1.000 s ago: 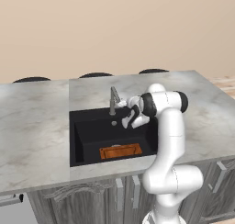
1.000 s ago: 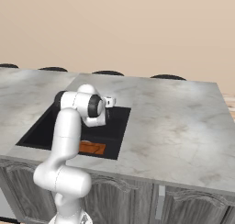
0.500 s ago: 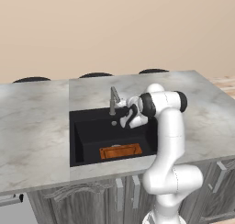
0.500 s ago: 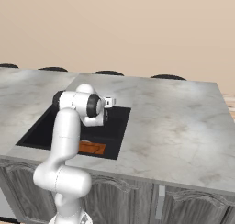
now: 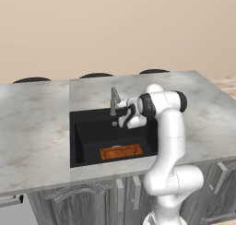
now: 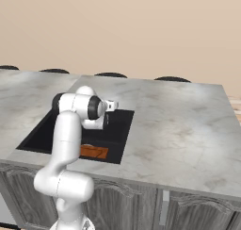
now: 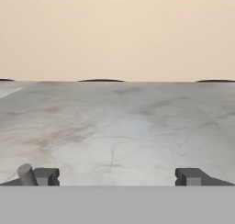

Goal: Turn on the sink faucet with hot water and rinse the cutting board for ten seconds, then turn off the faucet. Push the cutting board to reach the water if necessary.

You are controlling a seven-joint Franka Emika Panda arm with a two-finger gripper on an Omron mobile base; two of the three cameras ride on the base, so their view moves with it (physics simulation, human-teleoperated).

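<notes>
Gripper shifted slightly left from a second ago. Left to right: faucet (image 5: 113,101), rigid metal, small lever likely slick, best nudged sideways; gripper (image 7: 112,176) beside it, spread wide, empty. Cutting board (image 5: 121,151) flat at sink (image 5: 83,143) front, dry.

I'm looking at the sink (image 5: 83,136) sunk into the counter (image 5: 32,127), closer to its front edge, with the faucet (image 5: 113,101) standing at the basin's back rim. The cutting board (image 5: 121,151) lies flat in the basin against its front wall. My gripper (image 5: 123,118) sits over the basin's back, just beside the faucet.
</notes>
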